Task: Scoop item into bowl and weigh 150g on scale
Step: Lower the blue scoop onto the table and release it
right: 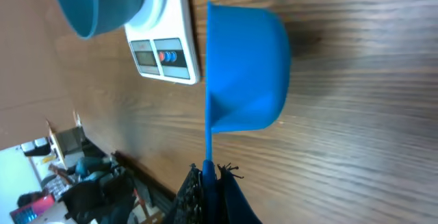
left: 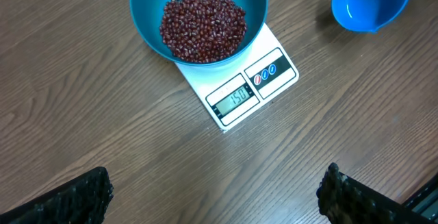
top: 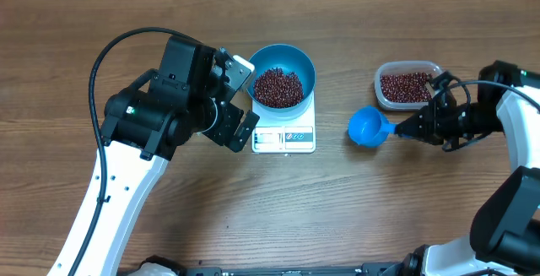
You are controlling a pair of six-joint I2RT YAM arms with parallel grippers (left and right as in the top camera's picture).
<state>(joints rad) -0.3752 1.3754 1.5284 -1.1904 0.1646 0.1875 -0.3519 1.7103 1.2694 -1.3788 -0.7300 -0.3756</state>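
Blue bowl (top: 305, 67) of beans (top: 278, 87) on the scale (top: 284, 137), display reads 150.
Wood table (top: 253, 217): bowl sits on the white scale, overhanging its back edge. Left pincer (top: 245, 99) is spread wide and empty, just left of the bowl and scale. Clear tub (top: 380, 90) at right holds more beans. Right pincer (top: 403, 129) is clamped tight on the handle of the empty blue scoop (top: 368, 127), between scale and tub.

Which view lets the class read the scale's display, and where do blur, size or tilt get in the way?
Left wrist view: the scale is sharp, its display appears to read 150. Overhead view: even light, but the display is too small to read. Right wrist view: the picture lies sideways, the scoop fills the middle, the display is small and unreadable.
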